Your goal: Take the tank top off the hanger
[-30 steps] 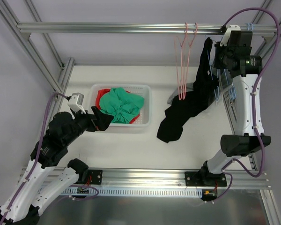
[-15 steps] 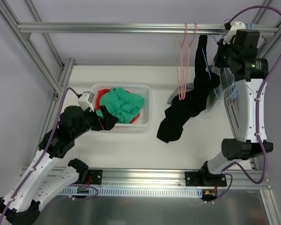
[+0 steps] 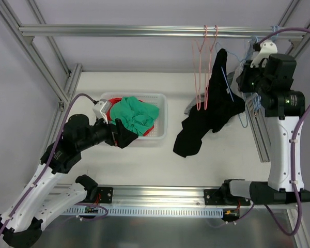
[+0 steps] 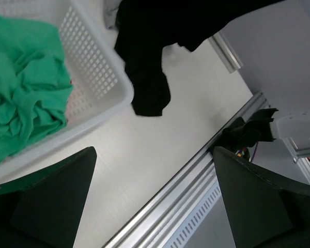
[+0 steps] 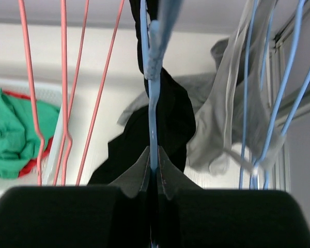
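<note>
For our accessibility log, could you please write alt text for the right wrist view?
The right gripper is shut on the wire of a blue hanger with a black tank top draped on it. Pink hangers hang at image left, a grey garment and more blue hangers at image right.

Left arm [image 3: 51, 160]: white moulded shells on the long links, black housings at the joints. Right arm [image 3: 281, 150]: same finish, white links and black joint blocks.

Cabling: one purple cable [image 3: 65, 114] runs along the left arm, and a second purple cable [image 3: 292, 155] follows the right arm, fixed by small ties.

Wrist units: a small white camera module [image 3: 101, 109] on the left and a like module [image 3: 265, 50] on the right.

Bases: black mounts [image 3: 88, 185] and [image 3: 232, 190], with thin red wiring under each.

Left pincer [image 4: 154, 150]: two broad matte-black fingers [image 4: 51, 201] of wedge shape. Right pincer [image 5: 153, 155]: black body with grey tapered tips.
</note>
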Robot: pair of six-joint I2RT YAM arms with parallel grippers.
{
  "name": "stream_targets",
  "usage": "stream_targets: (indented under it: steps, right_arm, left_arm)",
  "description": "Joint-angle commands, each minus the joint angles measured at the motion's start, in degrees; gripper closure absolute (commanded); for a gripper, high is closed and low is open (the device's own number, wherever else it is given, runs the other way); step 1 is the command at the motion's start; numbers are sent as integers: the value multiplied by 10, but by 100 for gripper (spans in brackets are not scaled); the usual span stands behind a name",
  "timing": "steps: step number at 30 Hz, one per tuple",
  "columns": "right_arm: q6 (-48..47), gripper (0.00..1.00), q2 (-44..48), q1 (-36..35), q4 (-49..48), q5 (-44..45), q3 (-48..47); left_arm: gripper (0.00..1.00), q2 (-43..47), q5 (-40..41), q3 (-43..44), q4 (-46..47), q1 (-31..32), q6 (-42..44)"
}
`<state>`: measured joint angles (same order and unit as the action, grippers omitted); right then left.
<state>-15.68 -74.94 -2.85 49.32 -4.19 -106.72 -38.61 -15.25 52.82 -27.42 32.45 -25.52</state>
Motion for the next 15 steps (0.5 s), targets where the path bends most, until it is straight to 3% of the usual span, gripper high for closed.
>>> stream_targets:
  steps: [1,4,7,9,15]
  right_arm:
    - [7,100,99,2,-26,-28,79]
    - [14,100,172,2,-20,-41,147]
    - [31,100,242,3,32,-41,186]
    - [51,100,296,3,99,-19,200]
    - [59,100,393,2,244,-13,147]
  left_arm:
    - [1,-11,-53,61,87,25,30]
    - [1,-52,-65,84,123,48,38]
    - [1,-116,-51,137,162,110,68]
    - [1,-174,-22,220,170,170,113]
    - [1,-313,11,366,172,266,159]
